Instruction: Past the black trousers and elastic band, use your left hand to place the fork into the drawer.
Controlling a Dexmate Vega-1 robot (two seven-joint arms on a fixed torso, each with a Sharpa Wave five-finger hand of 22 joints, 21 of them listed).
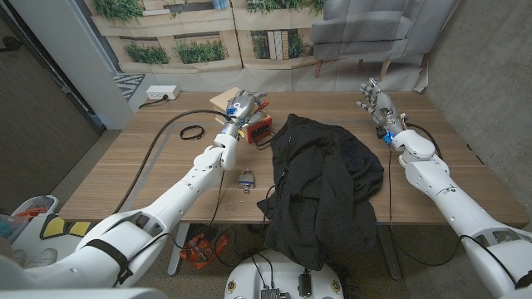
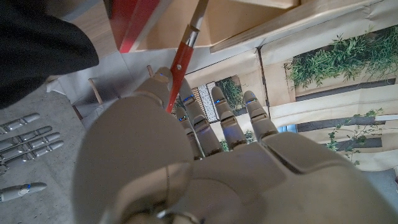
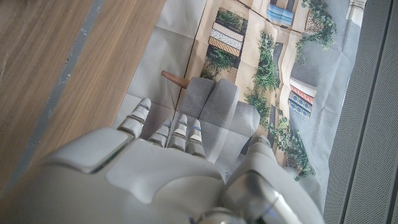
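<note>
Placement is the step in hand: the red-handled metal fork [image 2: 185, 55] is pinched between the thumb and fingers of the white left hand [image 1: 238, 109], and in the left wrist view its handle is seen running up toward the small wooden drawer with the red front [image 1: 259, 126]. That drawer serves as the landmark, standing just beside the crumpled black trousers [image 1: 320, 187], with the black elastic band [image 1: 192, 131] well off to its other side and a small padlock [image 1: 246, 179] nearer the robot. The hand is held directly over the drawer, so the fork should be lowered until its tines are inside the walls before the pinch is released; whether the tines have already entered cannot be told, as they are cut off. The white right hand [image 1: 376, 101] is kept far beyond the trousers, fingers spread and holding nothing.
</note>
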